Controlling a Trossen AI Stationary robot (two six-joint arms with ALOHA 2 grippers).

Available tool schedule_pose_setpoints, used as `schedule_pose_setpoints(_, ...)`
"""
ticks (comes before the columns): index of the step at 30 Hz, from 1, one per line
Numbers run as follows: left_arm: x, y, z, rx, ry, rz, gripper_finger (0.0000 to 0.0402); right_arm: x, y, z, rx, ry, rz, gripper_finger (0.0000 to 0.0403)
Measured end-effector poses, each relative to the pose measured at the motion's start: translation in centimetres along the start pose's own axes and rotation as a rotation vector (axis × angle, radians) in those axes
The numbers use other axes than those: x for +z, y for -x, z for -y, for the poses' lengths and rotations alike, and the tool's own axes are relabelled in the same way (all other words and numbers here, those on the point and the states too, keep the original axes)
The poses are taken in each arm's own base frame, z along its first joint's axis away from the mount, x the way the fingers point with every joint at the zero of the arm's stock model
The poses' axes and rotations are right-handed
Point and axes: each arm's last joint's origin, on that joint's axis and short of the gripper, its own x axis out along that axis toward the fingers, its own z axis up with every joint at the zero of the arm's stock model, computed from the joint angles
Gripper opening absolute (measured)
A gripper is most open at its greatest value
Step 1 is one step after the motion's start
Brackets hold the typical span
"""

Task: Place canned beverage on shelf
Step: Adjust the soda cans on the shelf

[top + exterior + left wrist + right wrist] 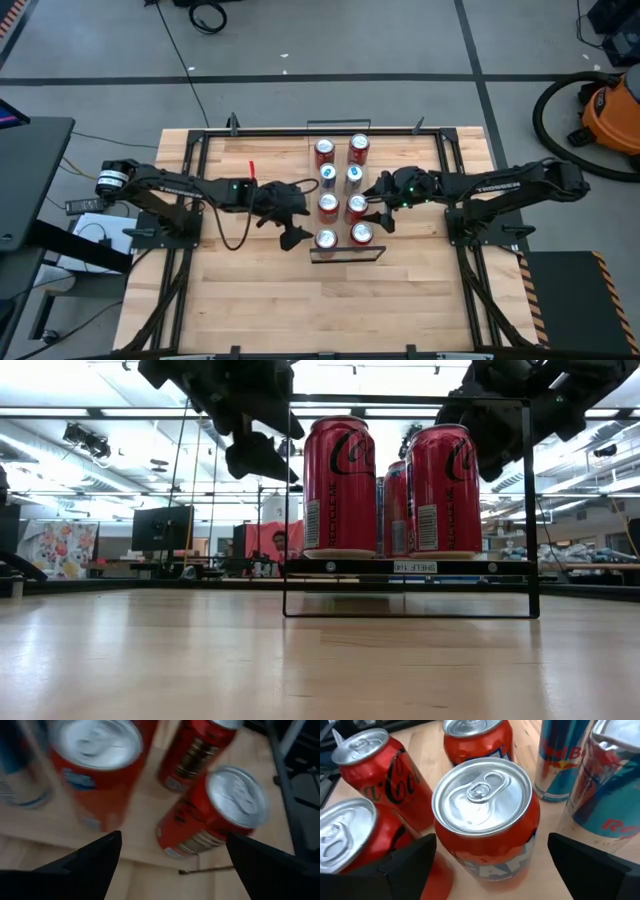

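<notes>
The shelf (343,192), a narrow light-wood board with black wire rails, carries several upright cans in two rows. An orange can (485,820) stands on the board in the right row (356,207), between the wide-spread fingers of my right gripper (491,840), which is open; a gap shows on both sides of the can. Two red cola cans (340,485) stand at the shelf's near end. My left gripper (290,225) hovers open just left of the shelf's near end, facing the red cans (215,815), with nothing between its fingers.
Two blue-and-silver cans (570,765) stand right behind the orange can, and another orange can (477,737) beside it. The near wire rail (405,510) frames the shelf's end. Bare wooden tabletop (330,310) lies toward the near edge.
</notes>
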Motion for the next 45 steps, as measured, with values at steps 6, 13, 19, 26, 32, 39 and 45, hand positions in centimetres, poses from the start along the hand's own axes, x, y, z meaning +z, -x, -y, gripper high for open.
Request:
schedule_pose_setpoints(6, -0.7, -0.6, 1.3, -0.029, 0.003, -0.024, 0.0371, 0.3, 0.7, -0.1, 0.003, -0.005, 0.020, 0.0396)
schedule_pose_setpoints(13, -1.3, -1.6, 2.2, -0.042, 0.017, -0.039, 0.0370, 0.3, 2.3, -0.4, 0.003, -0.046, 0.017, 0.0396)
schedule_pose_setpoints(19, -1.4, -2.1, 2.3, -0.053, -0.021, -0.033, 0.0370, 0.0, 3.4, -0.5, -0.015, -0.052, -0.006, 0.0396)
schedule_pose_setpoints(26, -1.2, -2.7, 2.1, -0.063, -0.044, -0.018, 0.0370, -0.2, 3.8, -0.5, -0.037, -0.052, -0.013, 0.0396)
schedule_pose_setpoints(32, -1.4, -3.2, 2.0, -0.047, -0.025, -0.026, 0.0370, -0.2, 3.8, -0.5, -0.041, -0.052, -0.015, 0.0396)
schedule_pose_setpoints(39, -1.5, -3.4, 1.9, -0.047, -0.015, -0.032, 0.0370, -0.2, 3.8, -0.5, -0.042, -0.052, -0.016, 0.0396)
schedule_pose_setpoints(45, -1.1, -2.7, 2.1, -0.072, -0.008, -0.013, 0.0370, -0.2, 3.8, -0.5, -0.042, -0.052, -0.015, 0.0396)
